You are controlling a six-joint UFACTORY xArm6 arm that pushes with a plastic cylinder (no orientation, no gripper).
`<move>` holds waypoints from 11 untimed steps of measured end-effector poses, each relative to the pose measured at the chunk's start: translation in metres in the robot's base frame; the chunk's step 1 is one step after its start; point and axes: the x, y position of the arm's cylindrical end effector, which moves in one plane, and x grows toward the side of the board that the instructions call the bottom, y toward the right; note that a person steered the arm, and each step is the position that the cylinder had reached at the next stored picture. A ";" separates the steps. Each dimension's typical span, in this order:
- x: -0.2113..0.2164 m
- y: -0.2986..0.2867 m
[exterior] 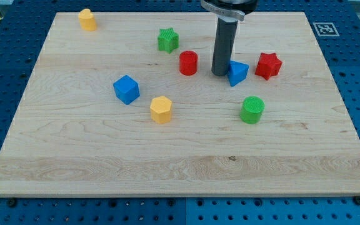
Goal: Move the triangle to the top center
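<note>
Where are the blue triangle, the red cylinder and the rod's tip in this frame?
blue triangle (237, 72): camera view, on its top face.
red cylinder (188, 62): camera view, on its front side wall.
my tip (220, 74): camera view, at the rod's very lower end, against the triangle's side toward the view's left.

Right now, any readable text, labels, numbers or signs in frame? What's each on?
No readable words, numbers or brands anywhere.
Only sign: a black-and-white square marker at the wooden board's top right corner; a pattern, not text.
Blocks, including the blue triangle beside my tip, are unmarked.
</note>
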 end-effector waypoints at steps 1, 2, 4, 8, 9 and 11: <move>0.006 -0.002; 0.031 -0.004; 0.047 0.047; -0.008 0.014; -0.041 0.012; -0.100 -0.013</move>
